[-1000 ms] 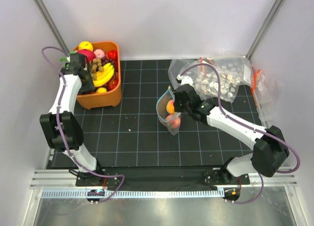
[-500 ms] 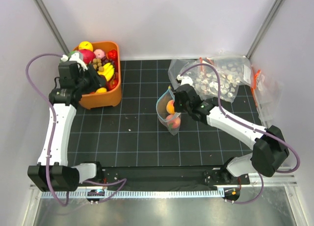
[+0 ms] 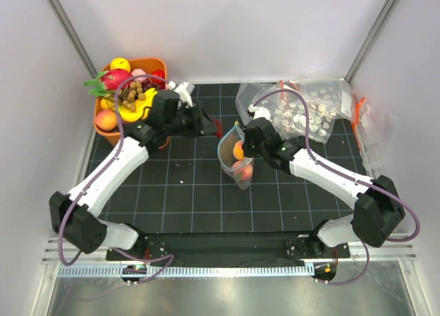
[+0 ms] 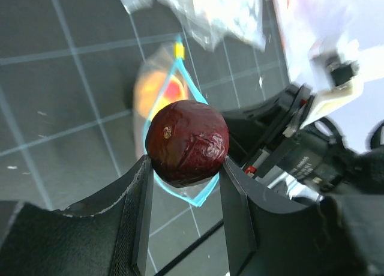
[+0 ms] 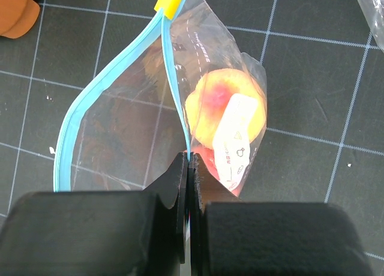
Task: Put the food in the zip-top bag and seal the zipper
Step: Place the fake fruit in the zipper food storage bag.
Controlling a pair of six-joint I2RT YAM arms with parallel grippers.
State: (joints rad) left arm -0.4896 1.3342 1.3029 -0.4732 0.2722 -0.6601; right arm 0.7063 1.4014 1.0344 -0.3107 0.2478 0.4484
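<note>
**Zip-top bag** [image 3: 225,156] at the centre of the black gridded mat, mouth gaping toward the left arm; zipper [image 5: 174,87] unsealed, its teal strips bowed apart; inside, a peach [image 5: 210,108] and an orange fruit [image 3: 238,150] lie against each other. Right gripper [image 5: 187,165] is pinched shut on one zipper strip, holding the mouth open; its arm reaches in from the right, elbow bent. Change over the last second: the left arm has swung away from the orange bin [image 3: 146,60] and across the mat; left gripper [image 3: 212,128] now sits just beside the bag's mouth, clamped on a dark red fruit [image 4: 187,142], wrist pitched toward the opening. Judged: loading continues; sealing not yet begun.
</note>
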